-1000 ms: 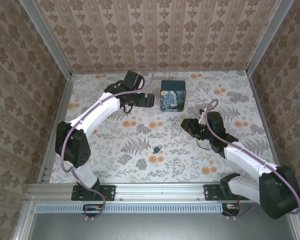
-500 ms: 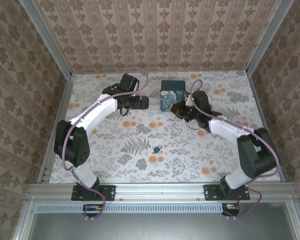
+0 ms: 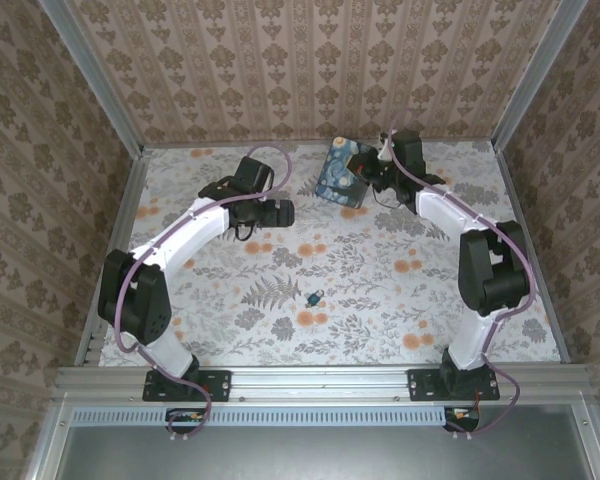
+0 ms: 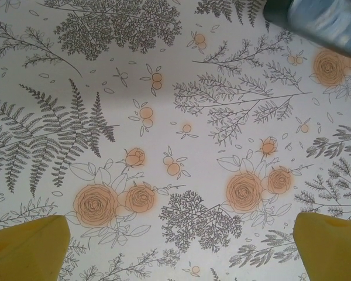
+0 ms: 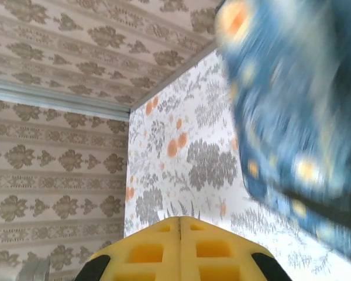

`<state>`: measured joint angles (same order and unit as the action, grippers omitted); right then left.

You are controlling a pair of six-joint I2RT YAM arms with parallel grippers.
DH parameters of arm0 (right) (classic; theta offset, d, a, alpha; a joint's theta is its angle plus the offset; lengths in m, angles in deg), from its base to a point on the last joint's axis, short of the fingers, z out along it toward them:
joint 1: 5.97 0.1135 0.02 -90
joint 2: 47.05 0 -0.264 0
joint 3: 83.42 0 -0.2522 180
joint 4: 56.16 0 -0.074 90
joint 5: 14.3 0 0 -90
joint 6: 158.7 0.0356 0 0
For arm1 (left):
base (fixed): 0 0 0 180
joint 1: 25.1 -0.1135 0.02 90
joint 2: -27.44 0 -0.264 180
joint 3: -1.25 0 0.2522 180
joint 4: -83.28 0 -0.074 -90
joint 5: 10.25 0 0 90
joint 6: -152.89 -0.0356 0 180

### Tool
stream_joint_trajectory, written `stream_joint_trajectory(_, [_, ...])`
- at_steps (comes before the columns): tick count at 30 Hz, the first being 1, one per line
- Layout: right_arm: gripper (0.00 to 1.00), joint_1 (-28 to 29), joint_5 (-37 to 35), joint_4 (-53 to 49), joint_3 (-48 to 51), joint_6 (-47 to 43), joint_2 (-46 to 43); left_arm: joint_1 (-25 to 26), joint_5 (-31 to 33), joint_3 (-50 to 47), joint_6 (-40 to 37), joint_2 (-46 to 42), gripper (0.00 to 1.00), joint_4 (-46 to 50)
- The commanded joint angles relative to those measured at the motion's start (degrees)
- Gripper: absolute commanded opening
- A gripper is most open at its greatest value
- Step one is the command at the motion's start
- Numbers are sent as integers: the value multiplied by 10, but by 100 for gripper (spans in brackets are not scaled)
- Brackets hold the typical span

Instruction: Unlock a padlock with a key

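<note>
The padlock (image 3: 314,296) is a tiny dark object with a teal glint, lying alone on the floral table in front of both arms. I cannot make out a separate key. My left gripper (image 3: 283,211) hovers over the table's back left part, far from the padlock. In the left wrist view the left gripper (image 4: 180,252) is open, its yellow fingertips (image 4: 29,246) wide apart over bare cloth. My right gripper (image 3: 366,174) is at the back, against the blue printed box (image 3: 340,172). The right gripper (image 5: 180,225) is shut, with nothing between its pads.
The blue-and-yellow printed box (image 5: 292,117) sits tilted near the back wall, blurred in the right wrist view and at the top right corner of the left wrist view as the box (image 4: 322,17). Patterned walls and metal rails (image 3: 120,250) enclose the table.
My right arm swung from mid-table to the back wall, and the box has shifted back and tilted. My left gripper drew slightly left and nearer. The padlock has not moved.
</note>
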<state>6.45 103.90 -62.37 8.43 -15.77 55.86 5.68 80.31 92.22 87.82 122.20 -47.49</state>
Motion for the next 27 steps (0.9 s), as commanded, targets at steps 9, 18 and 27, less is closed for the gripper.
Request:
stream_joint_trajectory(9, [21,5,-10,112,262,10,-182,5,8,-32,3,-38,100,-22])
stream_joint_trajectory(18, [66,-32,-11,58,355,-28,-321,0,111,-101,-12,-112,100,-38])
stream_joint_trajectory(27, [99,-110,-10,-34,370,-94,-409,-34,223,-244,-58,-260,100,-142])
